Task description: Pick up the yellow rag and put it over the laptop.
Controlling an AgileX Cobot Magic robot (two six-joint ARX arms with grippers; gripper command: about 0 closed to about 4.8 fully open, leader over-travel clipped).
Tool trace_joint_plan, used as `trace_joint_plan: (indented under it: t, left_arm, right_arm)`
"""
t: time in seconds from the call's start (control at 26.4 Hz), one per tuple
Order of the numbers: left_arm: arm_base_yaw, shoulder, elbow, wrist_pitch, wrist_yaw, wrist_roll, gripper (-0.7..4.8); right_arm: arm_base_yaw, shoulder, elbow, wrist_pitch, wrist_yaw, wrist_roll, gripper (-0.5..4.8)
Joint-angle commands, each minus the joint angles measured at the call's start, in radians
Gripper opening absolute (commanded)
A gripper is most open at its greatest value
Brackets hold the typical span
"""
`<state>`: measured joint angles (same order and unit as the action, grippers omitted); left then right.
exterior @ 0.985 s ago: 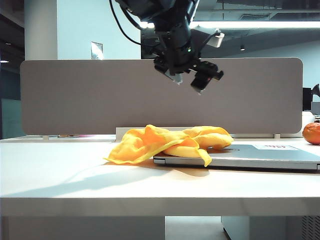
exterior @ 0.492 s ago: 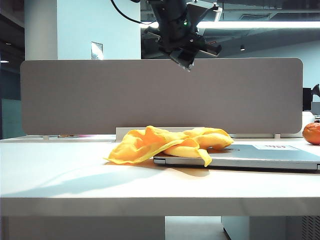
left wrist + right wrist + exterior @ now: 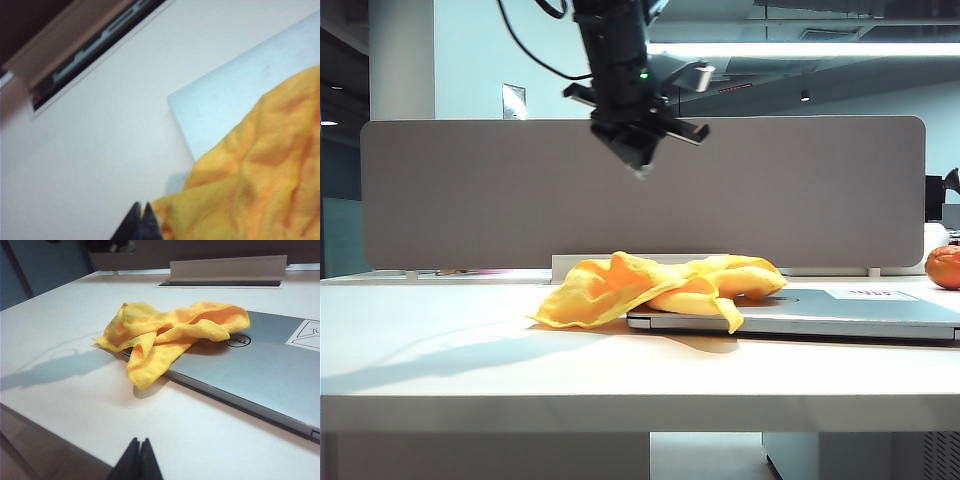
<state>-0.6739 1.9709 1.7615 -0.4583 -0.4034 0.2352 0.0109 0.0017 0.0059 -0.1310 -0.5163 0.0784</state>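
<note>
Hanging high above a white table (image 3: pixel 470 350), the left gripper (image 3: pixel 638 160) points down with its fingers pressed together and nothing between them, well clear of the yellow rag (image 3: pixel 660 288); the soft, wrinkled cloth lies bunched with its long axis running across the exterior view, half on the near-left end of the laptop (image 3: pixel 840 310) and half spilling onto the table, while a round orange fruit (image 3: pixel 943 266) sits at the far right. In the left wrist view, the closed left gripper (image 3: pixel 140 220) shows over the rag's (image 3: pixel 250 190) folds and the laptop's (image 3: pixel 225 105) smooth silver-grey corner. In the right wrist view, the right gripper (image 3: pixel 139 460), tips together and empty, sits low at the table's (image 3: pixel 60 390) near edge, apart from the crumpled rag (image 3: pixel 165 332) draped over the flat lid's (image 3: pixel 265 375) corner beside its round logo (image 3: pixel 237 340)
</note>
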Motion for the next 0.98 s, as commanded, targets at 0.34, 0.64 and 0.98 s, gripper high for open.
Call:
trace_joint_plan:
  t: [0.34, 0.64, 0.98]
  left_arm:
    - [0.158, -0.23, -0.074, -0.116, 0.139, -0.183, -0.06]
    - [0.204, -0.534, -0.397, 0.008, 0.157, -0.183, -0.06]
    - [0.209, -0.814, -0.676, 0.093, 0.154, -0.205, -0.06]
  right_arm:
    - [0.0, -0.002, -0.006, 0.018, 0.058, 0.0, -0.06]
    - [0.0, -0.002, -0.006, 0.055, 0.256, -0.001, -0.06]
    - [0.0, -0.002, -0.006, 0.053, 0.29, 0.0, -0.06]
